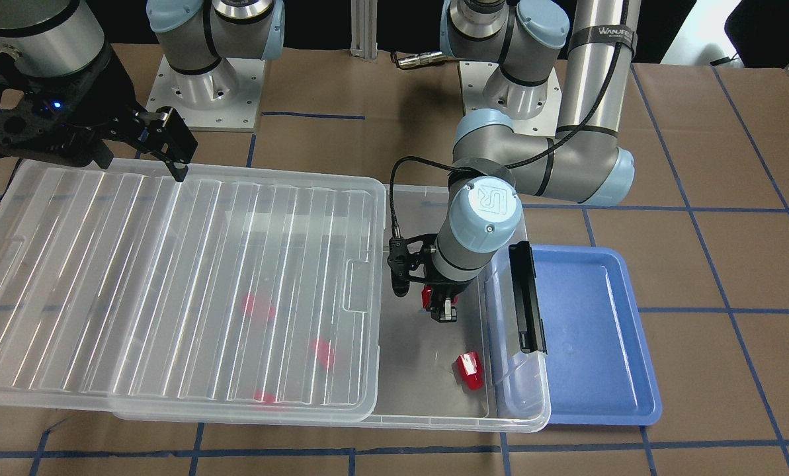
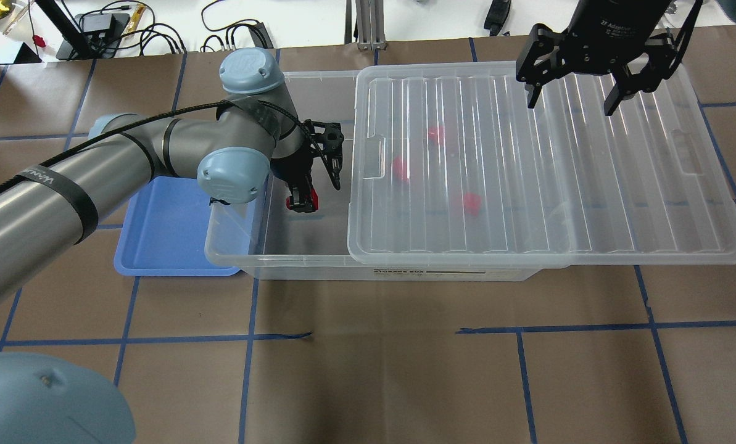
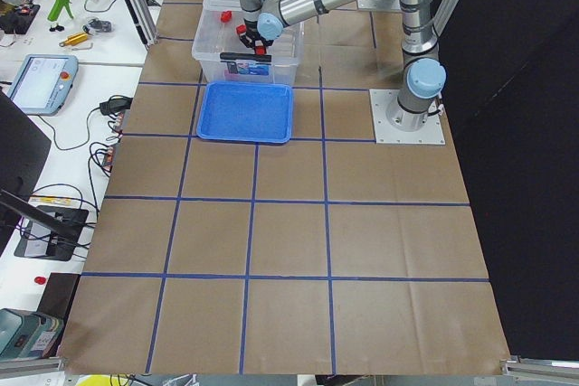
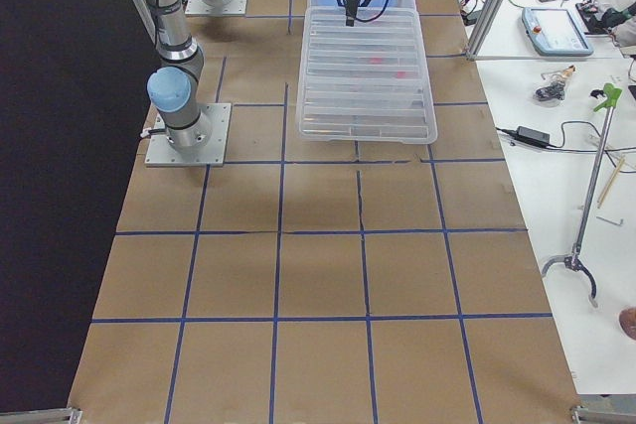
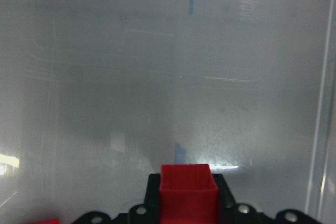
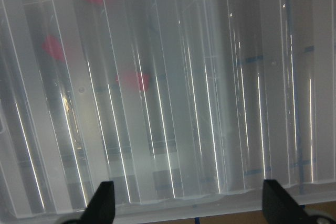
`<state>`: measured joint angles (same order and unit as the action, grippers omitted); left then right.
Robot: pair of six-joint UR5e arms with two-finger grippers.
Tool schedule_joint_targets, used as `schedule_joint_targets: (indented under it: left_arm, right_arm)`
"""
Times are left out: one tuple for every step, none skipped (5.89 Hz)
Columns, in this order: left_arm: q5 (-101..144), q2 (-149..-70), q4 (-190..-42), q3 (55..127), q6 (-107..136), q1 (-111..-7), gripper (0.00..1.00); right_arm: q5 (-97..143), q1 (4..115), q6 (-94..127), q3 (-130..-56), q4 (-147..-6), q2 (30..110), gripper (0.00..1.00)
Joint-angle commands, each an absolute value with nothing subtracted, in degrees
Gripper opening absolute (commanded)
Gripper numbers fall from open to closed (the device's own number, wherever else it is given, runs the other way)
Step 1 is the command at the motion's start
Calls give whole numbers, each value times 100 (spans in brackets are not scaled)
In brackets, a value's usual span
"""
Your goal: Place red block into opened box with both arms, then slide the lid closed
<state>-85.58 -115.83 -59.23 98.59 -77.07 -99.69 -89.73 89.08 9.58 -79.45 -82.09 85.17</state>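
My left gripper (image 1: 442,312) reaches down into the uncovered end of the clear box (image 1: 434,422) and is shut on the red block (image 5: 188,190). The block hangs over the box floor. The ribbed clear lid (image 1: 169,277) lies slid aside over most of the box and overhangs its other end. Above the lid's far edge my right gripper (image 2: 569,105) is open and holds nothing. In the right wrist view the right gripper's (image 6: 190,205) fingertips frame that edge.
A faceted red piece (image 1: 469,370) lies on the box floor near the black latch bar (image 1: 526,297). Three more red pieces (image 2: 400,168) show blurred under the lid. A blue tray (image 1: 592,330) sits against the latch end of the box.
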Motion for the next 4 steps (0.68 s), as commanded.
schedule_joint_targets:
  left_arm:
    - [-8569,-11864,-5590,9905,-7699,-10028,7]
    - [-8569,-11883,-5599,9905,-7708,-10028,37]
    - [-8569,-11961,-5590,9905,-7699,-10028,69]
    - [-8569,-11971,-5607,9844,-7656,-10028,88]
  right_arm:
    - [-8974,8903,958,-7945,-8191,8517,100]
    - [-8974,8903,967,-7945,-8191,8517,100]
    - [-8974,8895,958,-7945,-8191,8517,100]
    - [-8974,8895,958,-7945,-8191,8517,100]
